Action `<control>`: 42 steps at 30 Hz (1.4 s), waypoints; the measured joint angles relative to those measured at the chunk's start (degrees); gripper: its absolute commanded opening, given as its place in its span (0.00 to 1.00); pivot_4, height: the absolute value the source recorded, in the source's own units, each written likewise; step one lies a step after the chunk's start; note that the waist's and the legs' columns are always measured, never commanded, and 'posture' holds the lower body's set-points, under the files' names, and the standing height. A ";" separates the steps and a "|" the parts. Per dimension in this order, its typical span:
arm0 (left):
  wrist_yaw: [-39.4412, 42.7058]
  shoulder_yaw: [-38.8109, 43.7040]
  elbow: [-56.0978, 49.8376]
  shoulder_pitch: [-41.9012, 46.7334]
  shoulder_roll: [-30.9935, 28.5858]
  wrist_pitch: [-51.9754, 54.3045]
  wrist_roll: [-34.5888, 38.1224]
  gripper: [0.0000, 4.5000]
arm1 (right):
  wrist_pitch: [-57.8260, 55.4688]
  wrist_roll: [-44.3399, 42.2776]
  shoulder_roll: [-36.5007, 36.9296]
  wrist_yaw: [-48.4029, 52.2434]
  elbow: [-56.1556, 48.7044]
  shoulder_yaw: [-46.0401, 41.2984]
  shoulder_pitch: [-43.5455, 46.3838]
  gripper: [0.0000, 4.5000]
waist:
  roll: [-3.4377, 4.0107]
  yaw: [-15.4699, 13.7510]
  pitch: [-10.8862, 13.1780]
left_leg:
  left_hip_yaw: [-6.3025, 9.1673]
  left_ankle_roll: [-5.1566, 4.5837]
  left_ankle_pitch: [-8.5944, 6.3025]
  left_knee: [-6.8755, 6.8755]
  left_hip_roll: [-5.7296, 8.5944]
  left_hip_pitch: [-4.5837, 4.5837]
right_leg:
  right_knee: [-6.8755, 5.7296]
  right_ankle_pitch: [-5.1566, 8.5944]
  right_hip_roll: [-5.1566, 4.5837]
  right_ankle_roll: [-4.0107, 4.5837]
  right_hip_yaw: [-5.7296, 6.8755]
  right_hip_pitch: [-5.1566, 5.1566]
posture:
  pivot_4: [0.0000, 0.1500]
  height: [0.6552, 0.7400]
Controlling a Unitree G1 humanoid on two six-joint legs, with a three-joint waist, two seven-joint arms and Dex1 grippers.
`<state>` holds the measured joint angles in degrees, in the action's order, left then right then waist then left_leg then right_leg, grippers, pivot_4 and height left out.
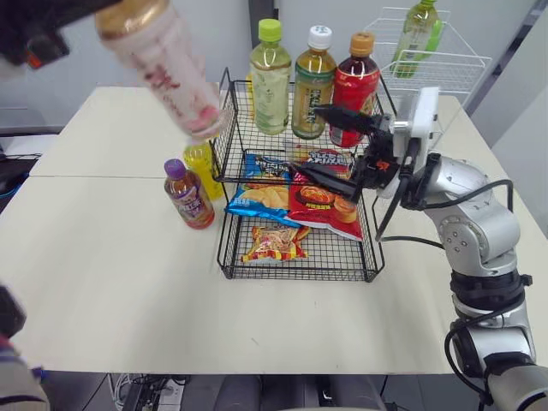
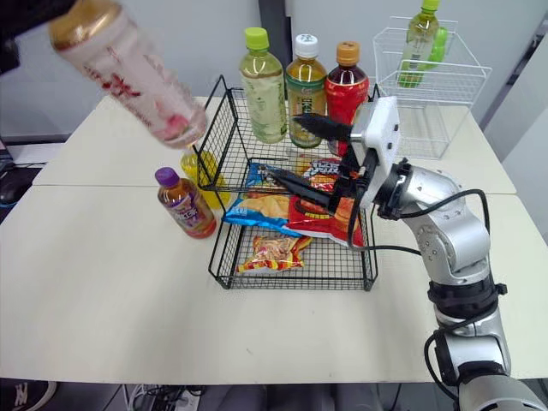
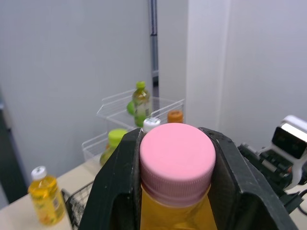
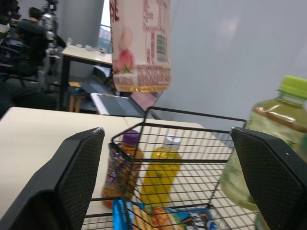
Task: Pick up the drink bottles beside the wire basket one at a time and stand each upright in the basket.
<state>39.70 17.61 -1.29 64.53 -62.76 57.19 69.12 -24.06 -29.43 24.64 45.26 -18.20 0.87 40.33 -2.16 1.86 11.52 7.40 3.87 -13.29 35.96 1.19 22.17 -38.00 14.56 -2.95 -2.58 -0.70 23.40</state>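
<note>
My left gripper [image 3: 175, 136] is shut on the pink cap of a peach drink bottle [image 1: 167, 73], which hangs tilted in the air above the left rim of the black wire basket [image 1: 224, 257]. Three bottles stand upright at the basket's back: a green-capped one [image 1: 271, 81], a white-capped one [image 1: 314, 86] and an orange-capped red one [image 1: 355, 81]. On the table left of the basket stand a purple-capped bottle [image 1: 188, 195] and a yellow bottle [image 1: 202, 167]. My right gripper [image 1: 306, 139] is open over the basket's middle, holding nothing.
Several snack bags [image 1: 295, 201] lie on the basket's floor. A white wire basket [image 1: 454, 64] with a green bottle [image 1: 418, 30] stands at the back right. The cream table [image 1: 111, 282] is bare in front and to the left.
</note>
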 measured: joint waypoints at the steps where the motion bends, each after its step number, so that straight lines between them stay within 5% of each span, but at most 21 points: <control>1: 1.25 -1.81 0.65 2.04 1.70 -0.30 -1.06 0.30 | 0.00 0.42 0.01 -1.16 -0.80 -0.41 -0.60 1.00 | 0.00 -0.02 0.00 | 0.01 0.00 0.00 0.00 0.01 0.00 | -0.01 0.00 0.00 0.00 0.00 0.00 | 1.00 1.00; 11: 14.36 -17.51 9.56 6.41 18.86 -10.17 -18.36 0.30 | -2.59 1.51 3.84 -10.42 -10.42 -6.61 -8.82 1.00 | 0.04 0.91 0.01 | -0.19 0.00 0.02 0.08 0.02 0.63 | -0.18 -0.20 -0.02 0.24 -0.23 0.68 | 1.00 1.00; 14: 18.14 -23.11 14.15 8.53 29.46 -19.43 -26.46 0.30 | -5.63 0.63 4.47 -14.35 -16.35 -8.92 -12.89 1.00 | 0.06 -0.13 0.00 | -0.11 -0.01 0.02 0.11 0.12 0.77 | -0.14 -0.21 -0.10 0.24 -0.11 0.70 | 1.00 1.00; 25: 24.93 -25.86 26.75 12.69 39.88 -31.68 -39.69 0.30 | -9.50 -1.62 6.64 -19.38 -23.26 -11.64 -16.70 1.00 | 0.09 0.16 0.01 | -0.25 -0.05 0.01 0.12 0.13 0.76 | -0.05 -0.28 -0.12 0.11 -0.22 0.69 | 1.00 1.00; 35: 25.69 -21.88 31.36 15.26 44.62 -33.84 -41.87 0.99 | -10.07 -2.90 7.42 -20.42 -24.18 -12.07 -17.08 1.00 | 0.09 0.16 0.01 | -0.22 -0.07 0.01 0.15 0.11 0.75 | -0.09 -0.29 -0.10 0.08 -0.20 0.68 | 1.00 1.00; 42: 24.90 -16.53 24.81 13.66 40.71 -28.17 -38.85 0.99 | -10.08 -4.16 8.48 -19.39 -24.11 -11.92 -17.00 1.00 | 0.10 0.29 0.00 | -0.22 -0.06 0.02 0.16 0.10 0.71 | -0.12 -0.30 -0.10 0.08 -0.21 0.67 | 1.00 1.00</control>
<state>64.60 1.08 23.52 78.19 -22.05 29.02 30.28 -34.13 -33.59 33.12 25.87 -42.31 -11.06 23.33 -2.07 2.16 11.52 7.18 3.81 -13.27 36.12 1.29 22.88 -38.12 14.26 -3.05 -2.50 -0.91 24.07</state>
